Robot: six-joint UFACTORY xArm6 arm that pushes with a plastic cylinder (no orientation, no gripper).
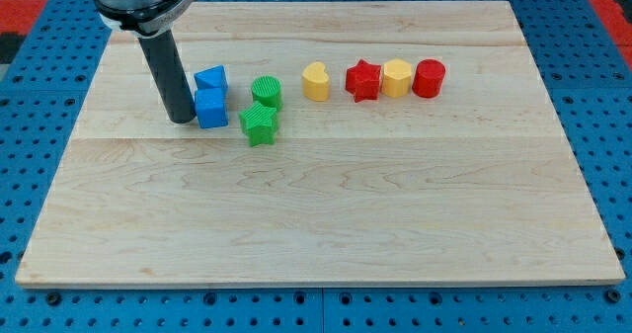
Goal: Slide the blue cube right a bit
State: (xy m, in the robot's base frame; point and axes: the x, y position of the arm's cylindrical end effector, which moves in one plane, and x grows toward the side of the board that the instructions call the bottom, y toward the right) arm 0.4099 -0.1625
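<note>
The blue cube (211, 108) sits on the wooden board (326, 205) at the view's upper left. A second blue block (210, 78) of unclear shape lies just above it, touching it. My tip (182, 120) rests on the board against the blue cube's left side. The dark rod rises from the tip toward the view's top left.
A green star (259, 124) lies just right of the blue cube, with a green cylinder (267, 92) above it. Further right stand a yellow heart (316, 81), a red star (363, 79), a yellow hexagonal block (397, 78) and a red cylinder (429, 78) in a row.
</note>
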